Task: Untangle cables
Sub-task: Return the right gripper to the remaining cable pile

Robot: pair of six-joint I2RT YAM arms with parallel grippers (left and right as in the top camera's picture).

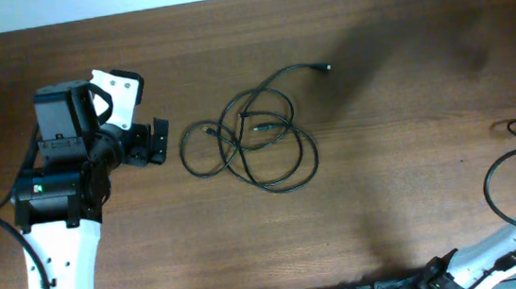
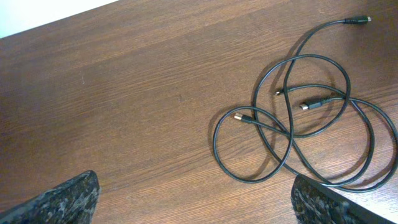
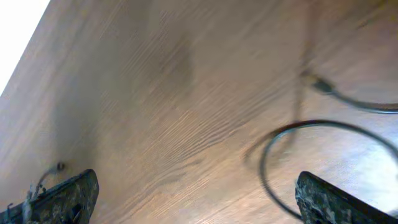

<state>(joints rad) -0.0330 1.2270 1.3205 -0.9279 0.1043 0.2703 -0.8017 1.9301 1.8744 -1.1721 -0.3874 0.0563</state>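
Nearest to the overhead camera, the left arm (image 1: 53,183) is seen raised just left of the cables (image 2: 290,129). The left gripper (image 1: 155,143) is pointed toward the cables but is kept apart from them. Its two fingers (image 2: 62,199) are spread wide, and nothing is held between them.

Everything is borne by one brown wooden table (image 1: 388,208). Only part of the right arm (image 1: 496,247) is shown, well to the right of the cables. The right gripper (image 3: 199,199) is likewise seen with its two fingers parted wide and nothing clasped.

What appear to be two thin black cords are laid flat, looped through one another in a loose tangle. Other dark wires (image 3: 323,123), blurred, are seen well right of the cables. Four small plug ends (image 2: 311,104) are counted: three within or beside the loops, and one stretched out beyond them.
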